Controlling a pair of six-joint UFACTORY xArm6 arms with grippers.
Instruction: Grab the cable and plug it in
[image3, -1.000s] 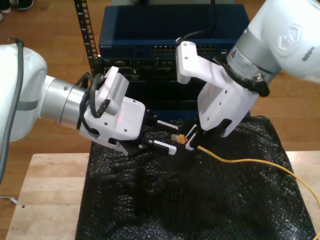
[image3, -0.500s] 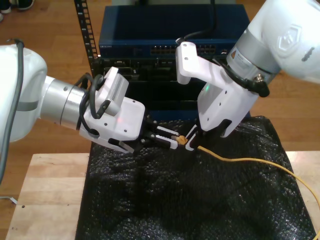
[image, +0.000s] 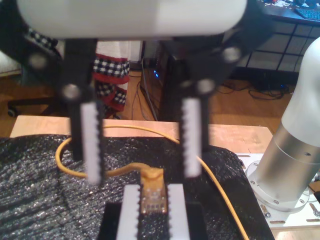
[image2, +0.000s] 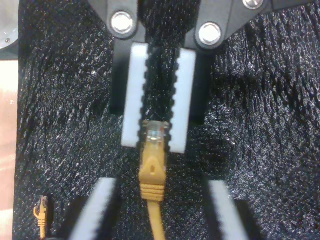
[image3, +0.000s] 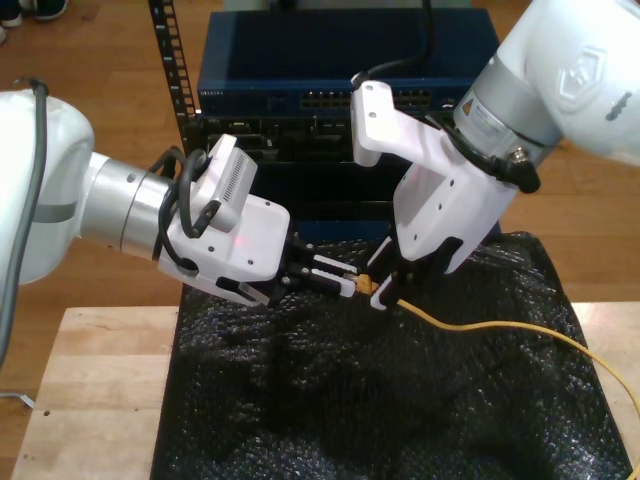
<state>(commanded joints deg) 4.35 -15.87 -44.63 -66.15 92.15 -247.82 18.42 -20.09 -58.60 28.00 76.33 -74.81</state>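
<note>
Gripping the clear plug (image: 152, 197) of the cable (image3: 500, 325) with my first gripper (image3: 345, 285), on the arm reaching in from the exterior view's left. White serrated pads (image: 129, 212) pressed to both sides of the plug, jaws closed on it. Holding my second gripper (image3: 385, 295) spread wide just behind the plug, on the arm reaching down from the exterior view's right. Fingers (image2: 102, 205) either side of the orange boot with clear gaps, no contact. Plug tip pointing into my first gripper, boot and cord trailing back between the spread fingers. Both grippers close together over the black bubbly mat (image3: 300, 400). From there, cord running across the mat toward the exterior view's right edge. Mat lying on a wooden table (image3: 100, 380), with a blue rack unit (image3: 300, 70) behind. Also spotting the other end of the same cable lying on the mat near its edge.
</note>
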